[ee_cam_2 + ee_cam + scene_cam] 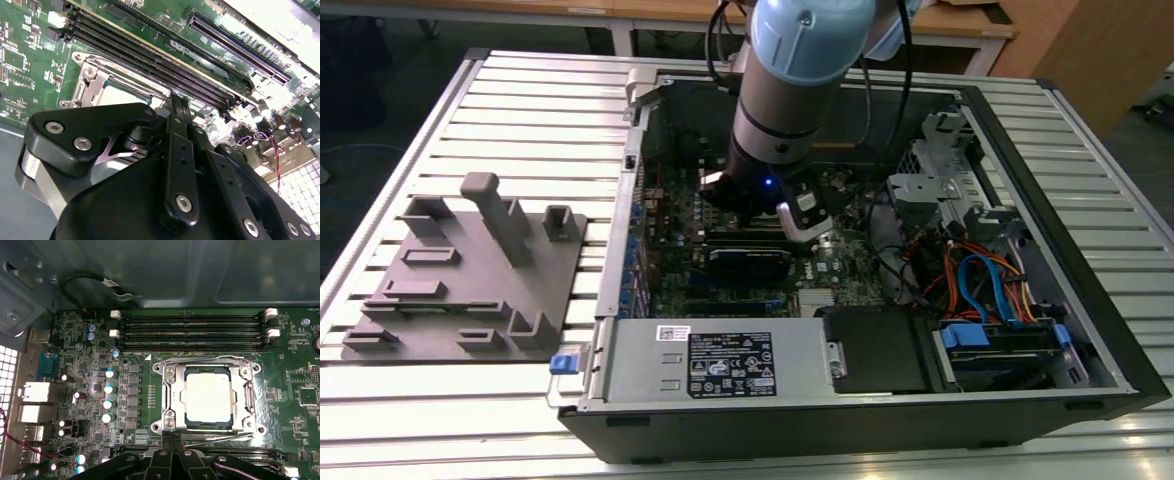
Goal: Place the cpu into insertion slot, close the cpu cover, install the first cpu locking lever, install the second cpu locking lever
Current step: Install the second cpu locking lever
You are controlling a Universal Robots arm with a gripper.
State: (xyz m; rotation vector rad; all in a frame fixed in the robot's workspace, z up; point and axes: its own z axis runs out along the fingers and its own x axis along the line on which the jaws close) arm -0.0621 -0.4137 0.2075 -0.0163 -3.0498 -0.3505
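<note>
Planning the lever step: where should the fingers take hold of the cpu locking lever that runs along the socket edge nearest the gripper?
Probably its bent end, where the thin wire lever leaves the cpu cover. The straight run lies low against the frame, leaving the fingers little to close on. Come down from above, on the side where the gripper is.

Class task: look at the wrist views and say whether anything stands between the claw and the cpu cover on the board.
Nothing visible does. In the first wrist view the claw sits right at the edge of the cpu cover, which lies flat around the cpu in the insertion slot. The memory slots lie on both sides of the socket.
</note>
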